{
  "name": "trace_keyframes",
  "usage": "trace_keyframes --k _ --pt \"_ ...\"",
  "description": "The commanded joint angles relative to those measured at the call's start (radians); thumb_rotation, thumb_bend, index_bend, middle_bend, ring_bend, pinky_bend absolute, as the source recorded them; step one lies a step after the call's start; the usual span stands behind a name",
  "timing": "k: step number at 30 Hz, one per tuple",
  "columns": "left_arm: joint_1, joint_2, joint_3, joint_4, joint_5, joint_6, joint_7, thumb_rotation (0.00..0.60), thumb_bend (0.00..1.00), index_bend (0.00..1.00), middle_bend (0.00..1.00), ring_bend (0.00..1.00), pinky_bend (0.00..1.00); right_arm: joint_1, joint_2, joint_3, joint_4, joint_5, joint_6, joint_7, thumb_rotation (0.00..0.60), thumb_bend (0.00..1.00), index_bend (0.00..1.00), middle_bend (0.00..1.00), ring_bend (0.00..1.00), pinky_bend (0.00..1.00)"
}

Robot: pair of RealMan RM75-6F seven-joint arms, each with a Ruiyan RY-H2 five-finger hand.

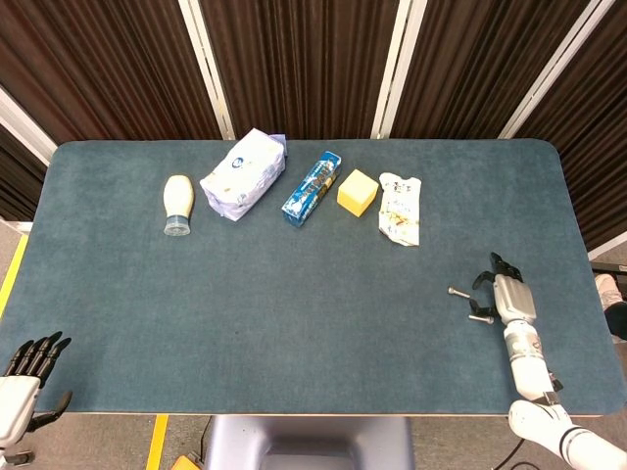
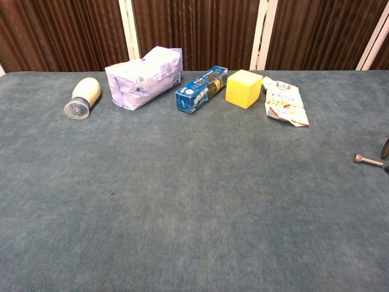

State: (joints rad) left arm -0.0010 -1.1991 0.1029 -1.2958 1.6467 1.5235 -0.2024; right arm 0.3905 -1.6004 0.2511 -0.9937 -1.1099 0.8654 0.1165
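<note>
Table (image 1: 294,333) with blue-grey felt-like top, rounded corners, fills most of both views. Behind it: dark brown ribbed curtain (image 1: 294,59) split by pale vertical strips (image 1: 390,69). Grey floor (image 1: 20,235) at left edge, with a yellow line (image 1: 12,279). Light even, soft, shadows faint.
</note>
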Motion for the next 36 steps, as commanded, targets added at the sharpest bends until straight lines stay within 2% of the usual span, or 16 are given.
trace_keyframes --k 1,5,10,36 --pt "0.000 0.000 -0.001 0.000 -0.001 0.000 0.000 0.600 0.40 0.00 0.00 0.00 0.05 0.000 0.000 -0.007 0.004 -0.012 0.012 0.006 0.600 0.40 0.58 0.01 0.00 0.00" --pt "-0.002 0.000 0.000 0.000 -0.003 -0.006 0.000 0.600 0.40 0.00 0.00 0.00 0.05 0.003 0.003 -0.011 0.004 -0.010 0.006 0.010 0.600 0.40 0.59 0.01 0.00 0.00" --pt "-0.002 -0.001 -0.001 -0.001 -0.004 -0.005 0.003 0.600 0.40 0.00 0.00 0.00 0.05 0.009 -0.008 -0.015 0.017 -0.006 -0.005 0.013 0.600 0.46 0.59 0.01 0.00 0.00" --pt "0.000 0.004 -0.001 -0.004 -0.005 0.001 -0.004 0.600 0.40 0.00 0.00 0.00 0.05 0.010 -0.001 -0.033 -0.035 -0.011 0.013 0.004 0.600 0.46 0.58 0.01 0.00 0.00"
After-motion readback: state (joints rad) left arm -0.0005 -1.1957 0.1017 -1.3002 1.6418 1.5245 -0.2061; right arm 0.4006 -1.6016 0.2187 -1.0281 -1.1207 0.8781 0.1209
